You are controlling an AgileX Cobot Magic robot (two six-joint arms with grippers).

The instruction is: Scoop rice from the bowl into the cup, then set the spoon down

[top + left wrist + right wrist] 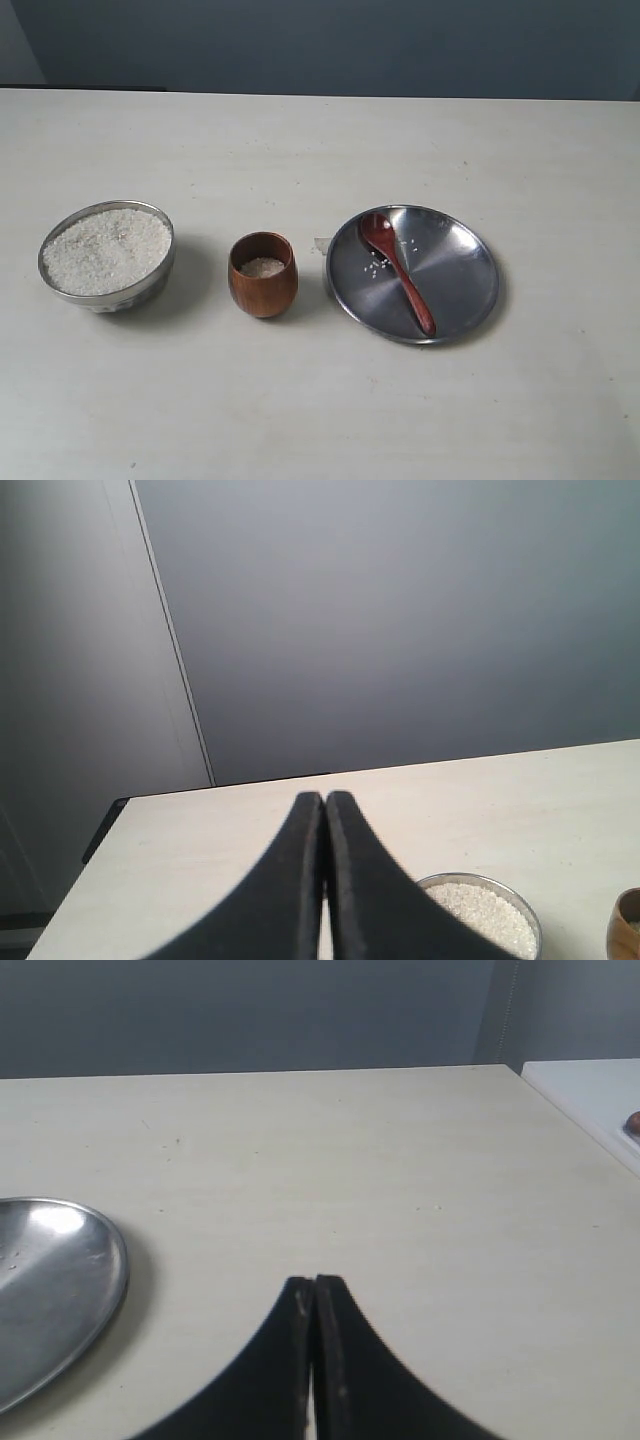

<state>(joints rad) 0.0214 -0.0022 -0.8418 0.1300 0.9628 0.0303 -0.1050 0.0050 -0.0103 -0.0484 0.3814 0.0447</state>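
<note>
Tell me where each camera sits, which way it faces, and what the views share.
Exterior: high up, looking down at bowl, cup, spoon on plate; no robot part.
Left wrist: on the left arm, low over the table, facing the wall; shut left claw shows.
Right wrist: on the right arm, facing across the table; shut right claw shows.
Shared: exterior and left wrist both show bowl and cup; exterior and right wrist the plate.
</note>
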